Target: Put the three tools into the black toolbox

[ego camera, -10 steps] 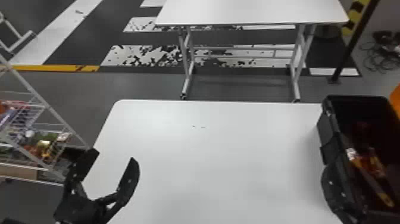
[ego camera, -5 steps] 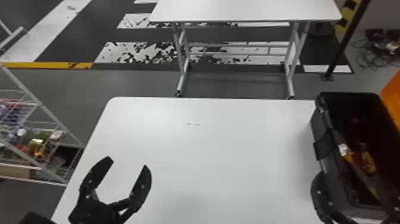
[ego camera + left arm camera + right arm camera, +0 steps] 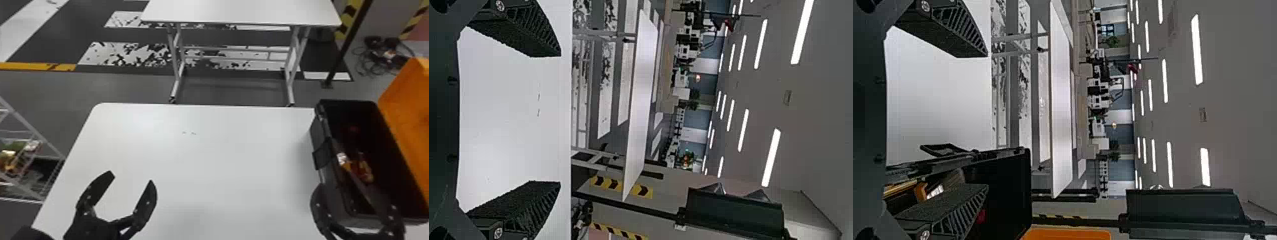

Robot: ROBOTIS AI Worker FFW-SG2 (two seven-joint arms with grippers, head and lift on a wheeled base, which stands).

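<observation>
The black toolbox [image 3: 332, 204] stands on the table's right side, its orange lid raised. Tools with orange and yellow parts [image 3: 360, 169] lie inside; I cannot tell how many. My left gripper [image 3: 131, 178] is open over the table's near left, and its fingers frame bare tabletop in the left wrist view [image 3: 556, 120]. At the toolbox's near end my right gripper [image 3: 354, 194] is spread open, one finger left of the box wall and one over its interior. In the right wrist view the right gripper [image 3: 985, 120] straddles the wall of the black toolbox [image 3: 1008, 190], holding nothing.
The white table [image 3: 207, 153] spans the middle. A wire rack [image 3: 28, 150] with colourful items stands beyond its left edge. Another white table [image 3: 239, 11] is farther ahead, and a dark pole [image 3: 348, 44] rises behind the toolbox.
The head view has shifted, with the table and toolbox sliding slightly left in it. My left gripper has moved rightward relative to the table. Both grippers remain open.
</observation>
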